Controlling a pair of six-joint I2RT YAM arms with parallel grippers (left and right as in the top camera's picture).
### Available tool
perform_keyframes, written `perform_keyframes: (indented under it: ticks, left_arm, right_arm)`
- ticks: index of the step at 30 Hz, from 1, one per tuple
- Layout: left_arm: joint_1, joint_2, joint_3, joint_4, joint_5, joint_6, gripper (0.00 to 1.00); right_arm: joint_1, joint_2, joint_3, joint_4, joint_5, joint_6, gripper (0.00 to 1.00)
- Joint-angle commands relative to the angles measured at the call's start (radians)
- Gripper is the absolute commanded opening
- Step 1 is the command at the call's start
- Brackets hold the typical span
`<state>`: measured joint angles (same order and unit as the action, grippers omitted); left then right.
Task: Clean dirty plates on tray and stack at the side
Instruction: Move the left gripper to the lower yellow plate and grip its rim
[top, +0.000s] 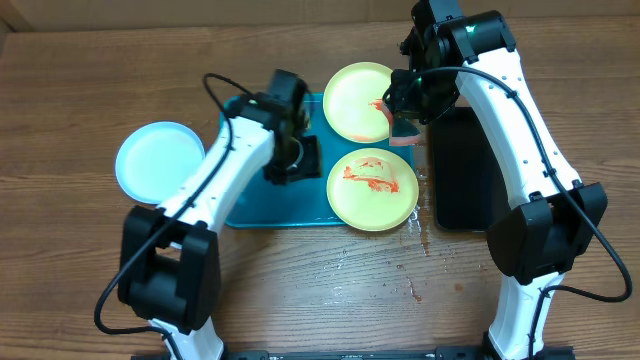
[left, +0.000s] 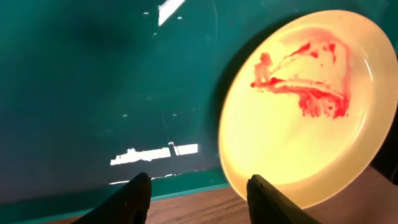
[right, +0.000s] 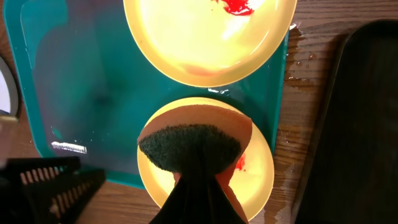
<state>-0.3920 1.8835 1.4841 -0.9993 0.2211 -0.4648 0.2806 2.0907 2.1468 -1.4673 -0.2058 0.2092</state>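
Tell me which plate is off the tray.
The white blue-rimmed plate, on the table left of the tray; both cream plates lie on it, sauce-smeared.

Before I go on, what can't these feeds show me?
Whether the sponge touches the far plate: right wrist view looks straight down it; overhead, the right pincer covers it.
The far plate's right rim: under that pincer overhead, cut off by the top edge in right wrist.
The black tray: partly under the right arm overhead.

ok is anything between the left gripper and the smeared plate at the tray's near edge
Nothing visible. Only bare tray lies between the open left gripper and that plate. The right gripper, shut on a sponge, hangs off to the right, clear of that path.
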Motion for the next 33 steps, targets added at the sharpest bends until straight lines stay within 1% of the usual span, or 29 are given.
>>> perform_keyframes:
  ticks: [1,8,11,12,15,20,27,30,33]
  left_arm:
    - [-0.053,0.007,-0.011,0.018,-0.083,-0.085,0.53]
    - [-0.099,0.008,-0.07,0.065,-0.106,-0.15,0.51]
    - [-0.099,0.008,-0.113,0.076,-0.126,-0.187,0.48]
    - [-0.099,0.008,-0.129,0.084,-0.129,-0.197,0.45]
    - [-0.1,0.008,-0.161,0.115,-0.127,-0.198,0.4]
    - [-0.105,0.008,-0.203,0.182,-0.116,-0.198,0.37]
    - [-0.106,0.009,-0.206,0.243,-0.096,-0.205,0.35]
    - [-0.108,0.017,-0.206,0.254,-0.09,-0.205,0.28]
    - [-0.114,0.042,-0.206,0.269,-0.077,-0.204,0.27]
  right_arm:
    - [-0.001,-0.004,0.013,-0.002,-0.008,-0.001,0.05]
    - [-0.001,-0.004,0.013,-0.005,-0.008,-0.001,0.05]
    - [-0.001,-0.004,0.013,-0.005,-0.008,-0.001,0.05]
    - [-0.001,-0.004,0.013,-0.005,-0.008,-0.001,0.05]
    - [-0.001,-0.004,0.013,-0.005,-0.008,-0.001,0.05]
    - [-0.001,-0.004,0.013,-0.005,-0.009,0.0,0.05]
    - [-0.001,-0.004,0.013,-0.006,-0.009,0.0,0.05]
    - [-0.001,-0.004,0.013,-0.007,-0.009,0.0,0.05]
    - [-0.001,-0.004,0.013,-0.009,-0.008,-0.001,0.05]
